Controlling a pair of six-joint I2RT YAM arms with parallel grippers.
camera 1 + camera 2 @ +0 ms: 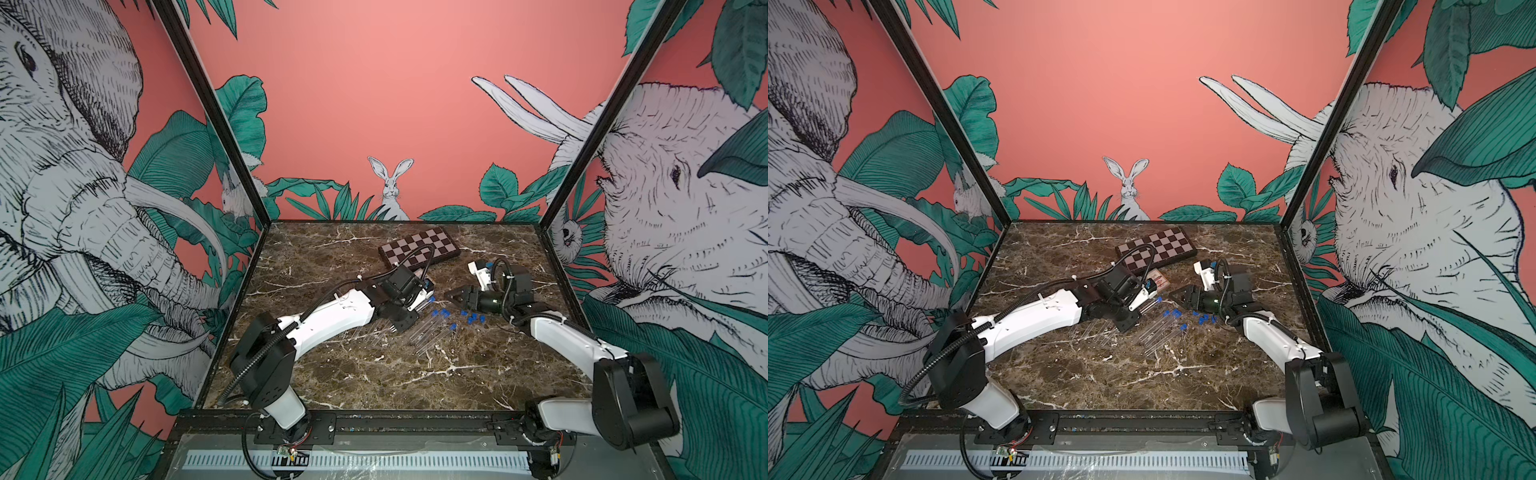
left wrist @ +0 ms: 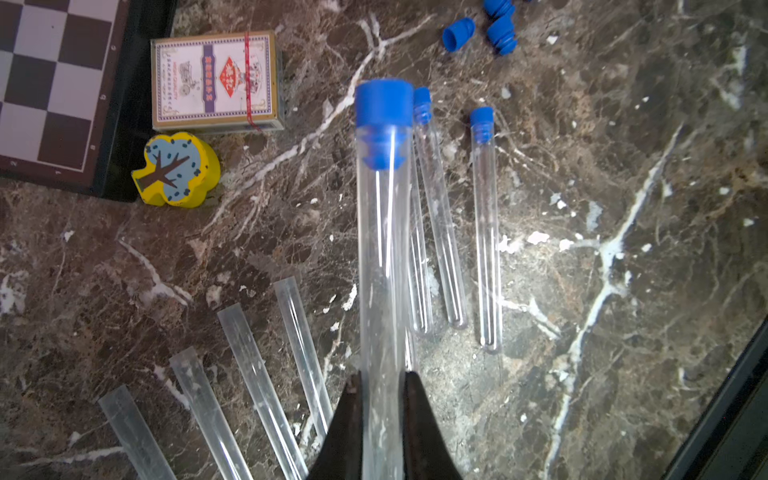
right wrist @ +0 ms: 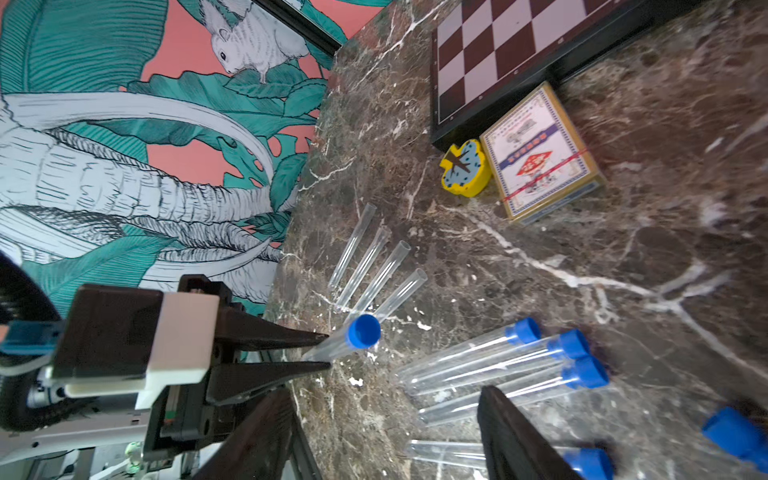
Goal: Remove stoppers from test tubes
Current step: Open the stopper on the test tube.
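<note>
left gripper [image 2: 381, 380]: test tube [image 2: 382, 249] pinched between jaws (stopper [image 2: 383, 102] in) | right gripper [image 3: 386, 392]: apart

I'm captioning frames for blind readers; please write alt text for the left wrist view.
The left gripper holds a clear plastic test tube capped by a bright blue plastic stopper over a dark marble tabletop; more capped tubes, four open clear tubes and loose blue stoppers lie on it.
</note>
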